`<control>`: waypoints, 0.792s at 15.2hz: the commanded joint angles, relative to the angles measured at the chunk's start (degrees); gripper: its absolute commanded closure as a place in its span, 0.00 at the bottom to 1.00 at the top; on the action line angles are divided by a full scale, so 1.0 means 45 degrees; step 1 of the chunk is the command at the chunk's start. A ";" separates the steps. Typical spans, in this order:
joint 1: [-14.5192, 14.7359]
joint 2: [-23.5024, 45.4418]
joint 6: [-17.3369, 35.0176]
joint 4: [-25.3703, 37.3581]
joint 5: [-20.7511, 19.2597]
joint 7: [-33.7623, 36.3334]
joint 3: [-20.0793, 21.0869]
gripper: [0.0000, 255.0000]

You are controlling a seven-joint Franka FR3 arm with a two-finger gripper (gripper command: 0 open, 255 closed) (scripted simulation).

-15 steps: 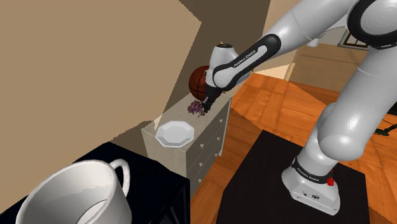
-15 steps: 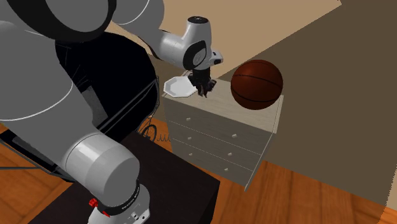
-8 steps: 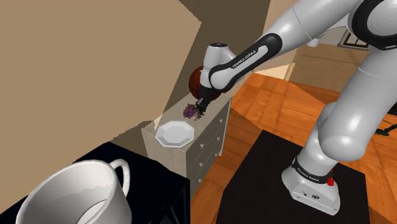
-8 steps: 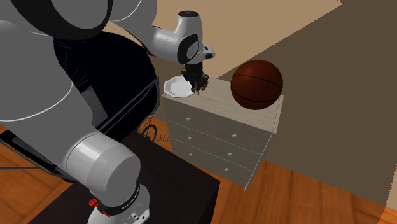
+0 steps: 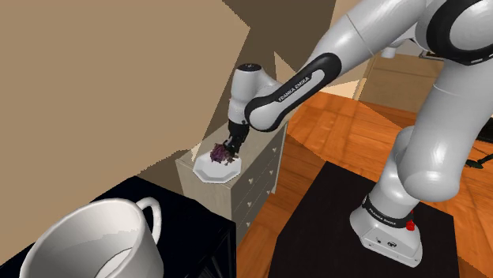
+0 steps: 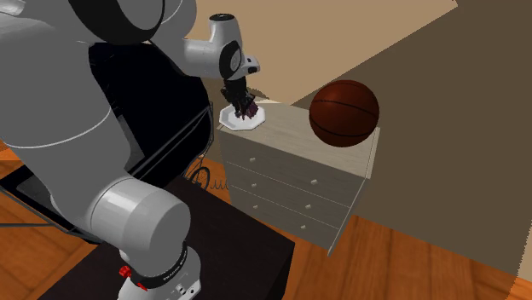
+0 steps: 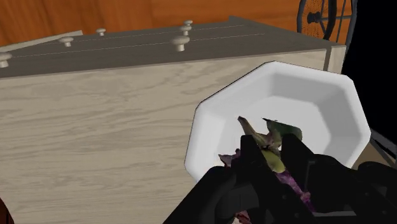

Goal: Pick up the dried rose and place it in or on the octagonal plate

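The claw, clamped on the dried rose (stem poking beyond it), hangs just above the octagonal plate.

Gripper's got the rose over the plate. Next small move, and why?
Probably a short, straight descent, ready to release. The gripper is shut on the dried rose, and the wrist view shows the rose over the basin of the white octagonal plate on the dresser. I cannot tell whether the rose touches the plate, so lowering first should avoid a drop.
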 commanded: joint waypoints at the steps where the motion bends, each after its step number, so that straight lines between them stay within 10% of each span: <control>1: 0.0130 0.0320 0.0110 0.0211 -0.0138 0.0359 0.0090 1.00; 12: 0.0123 0.1462 0.1512 -0.0060 -0.0507 0.0644 0.0052 1.00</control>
